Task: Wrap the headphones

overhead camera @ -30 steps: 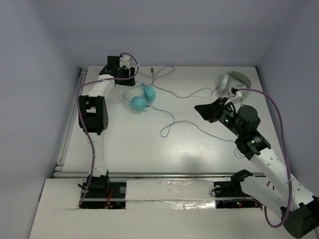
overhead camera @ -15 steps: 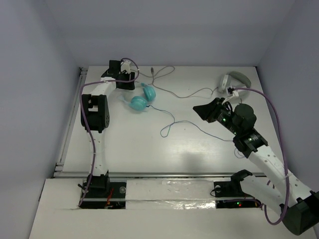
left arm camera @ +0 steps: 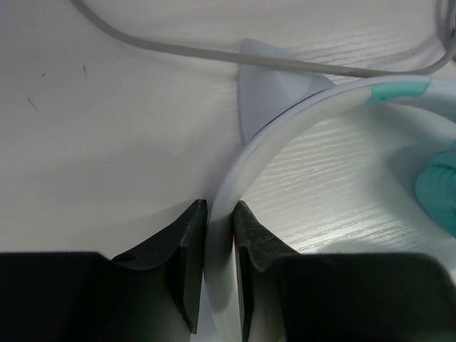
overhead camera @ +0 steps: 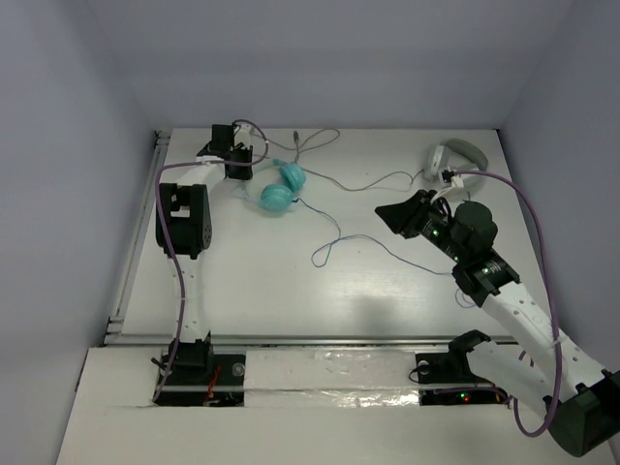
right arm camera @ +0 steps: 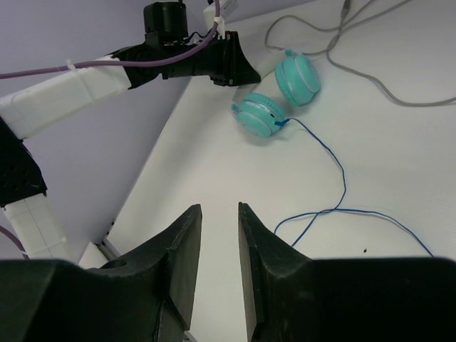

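The left gripper has just snapped shut. A moment ago its jaws stood apart near the far-left corner of the bench. Now they pinch the pale headband of the headphones, and the band runs up between the two black fingers.

The arm has come in toward the band as it closed. The two teal ear cups have nudged a little to the right and still lie on the bench at the far left. The thin blue cable trails loose from the nearer cup toward the middle of the bench, in an open loop, not wound at all. A grey cable crosses just beyond the band; a second, grey-white headphones lies far right.

The right gripper hangs over the right-middle of the bench, jaws parted with nothing in them, having barely moved. To my eye the headset is now anchored, so winding the cable can begin, and that job likely falls to the free right arm.
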Action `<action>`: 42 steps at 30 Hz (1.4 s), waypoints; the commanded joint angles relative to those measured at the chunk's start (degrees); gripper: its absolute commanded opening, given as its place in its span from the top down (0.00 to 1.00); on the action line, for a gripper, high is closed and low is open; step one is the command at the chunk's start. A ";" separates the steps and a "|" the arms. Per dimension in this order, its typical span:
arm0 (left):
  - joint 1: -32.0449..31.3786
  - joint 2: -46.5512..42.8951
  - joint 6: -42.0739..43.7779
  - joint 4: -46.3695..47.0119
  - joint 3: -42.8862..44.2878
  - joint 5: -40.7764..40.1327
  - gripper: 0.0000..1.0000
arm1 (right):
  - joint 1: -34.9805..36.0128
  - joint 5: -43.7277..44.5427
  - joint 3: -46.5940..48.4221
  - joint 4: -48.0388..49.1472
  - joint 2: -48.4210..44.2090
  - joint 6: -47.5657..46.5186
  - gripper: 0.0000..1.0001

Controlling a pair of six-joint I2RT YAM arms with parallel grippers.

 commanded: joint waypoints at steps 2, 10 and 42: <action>0.05 -3.43 -3.65 -4.41 -1.92 -3.22 0.85 | 0.49 0.37 0.80 0.60 -0.91 -1.19 0.67; 0.05 -7.39 -5.77 -3.79 -7.11 -6.13 0.69 | 0.49 -1.03 -0.17 1.75 -0.66 -1.01 0.66; -3.37 -7.56 -6.92 -5.03 -5.17 -10.01 1.00 | 1.02 -2.53 0.27 5.79 5.14 -0.75 0.98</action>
